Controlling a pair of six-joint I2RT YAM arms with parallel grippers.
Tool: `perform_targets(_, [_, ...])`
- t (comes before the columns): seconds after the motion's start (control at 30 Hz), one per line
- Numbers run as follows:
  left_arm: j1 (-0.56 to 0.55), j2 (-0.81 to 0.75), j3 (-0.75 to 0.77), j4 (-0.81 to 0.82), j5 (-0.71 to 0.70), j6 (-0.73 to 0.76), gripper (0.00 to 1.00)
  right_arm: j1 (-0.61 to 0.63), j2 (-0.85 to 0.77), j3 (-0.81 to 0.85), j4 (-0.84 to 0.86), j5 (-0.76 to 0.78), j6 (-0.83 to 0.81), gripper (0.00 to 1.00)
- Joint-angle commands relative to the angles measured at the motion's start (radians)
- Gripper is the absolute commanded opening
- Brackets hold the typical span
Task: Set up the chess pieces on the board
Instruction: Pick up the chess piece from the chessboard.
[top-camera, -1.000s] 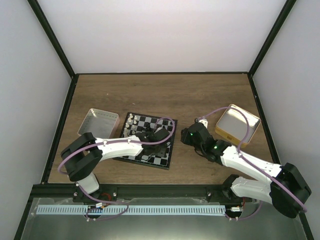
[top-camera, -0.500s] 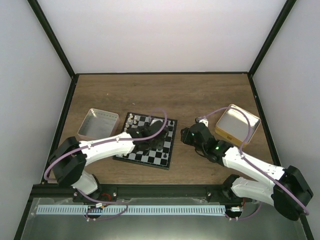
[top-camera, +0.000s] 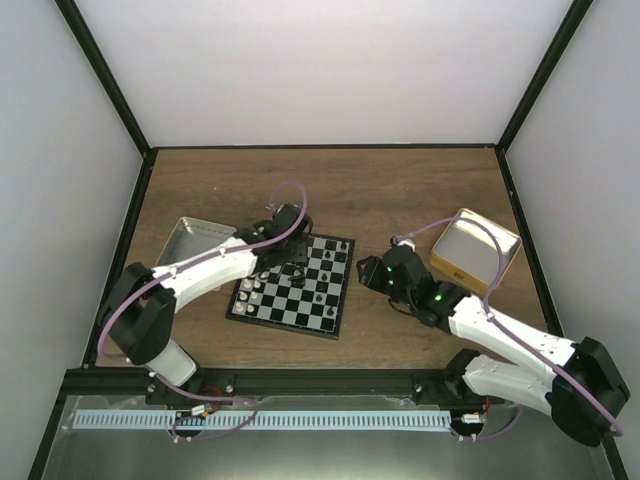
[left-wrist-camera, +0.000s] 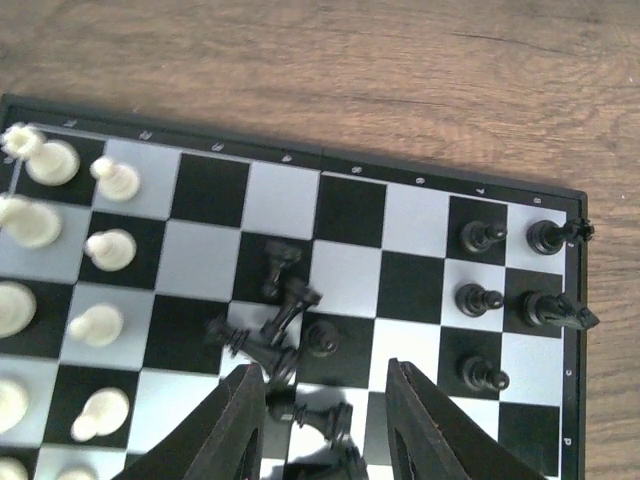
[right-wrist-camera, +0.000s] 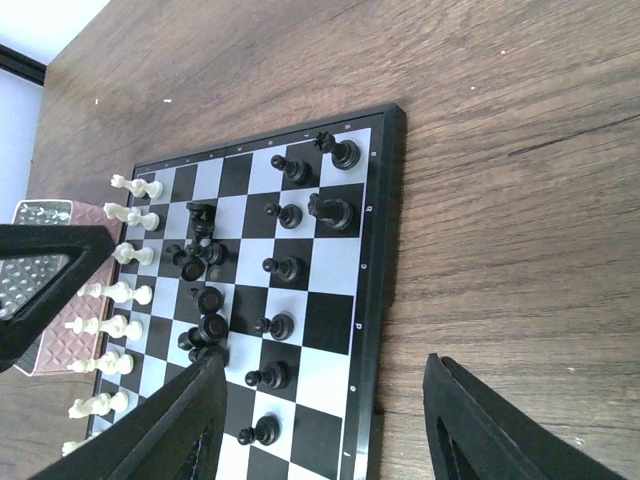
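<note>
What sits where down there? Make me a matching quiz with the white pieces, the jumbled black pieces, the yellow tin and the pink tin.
Things:
1. white pieces
2. jumbled black pieces
3. yellow tin
4. pink tin

Places (seen from overhead):
A. right of the board, off it
B. clustered mid-board, some lying down
C. left of the board, off it
D. standing in rows along the board's left edge

Pairs: 1-D, 2-B, 3-A, 4-C
</note>
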Motion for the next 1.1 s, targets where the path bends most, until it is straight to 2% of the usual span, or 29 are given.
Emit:
perform_targets(0.0, [0.01, 0.081, 0.069, 0.014, 0.049, 0.074, 0.31, -0.007, 0.025, -0.005, 0.042, -0.011, 0.01, 0.55])
perform_targets(0.1, [0.011, 0.138, 0.106, -0.004, 0.049, 0.081, 0.27, -0.007, 0.058, -0.005, 0.05, -0.01, -0.001, 0.55])
perform_targets(0.27, [0.013, 0.208, 0.146, -0.039, 0.016, 0.076, 0.28, -0.008, 0.089, -0.009, 0.074, -0.015, -0.016, 0.55])
perform_targets(0.47, [0.02, 0.271, 0.177, -0.052, 0.062, 0.101, 0.29, -0.007, 0.126, 0.0, 0.082, -0.008, -0.028, 0.56])
perform_targets(0.97, [0.021, 0.281, 0.161, -0.051, 0.089, 0.105, 0.25, -0.007, 0.148, 0.002, 0.08, -0.007, -0.03, 0.56])
perform_targets(1.07, [0.021, 0.282, 0.162, -0.047, 0.083, 0.104, 0.2, -0.007, 0.147, 0.001, 0.077, -0.003, -0.029, 0.56])
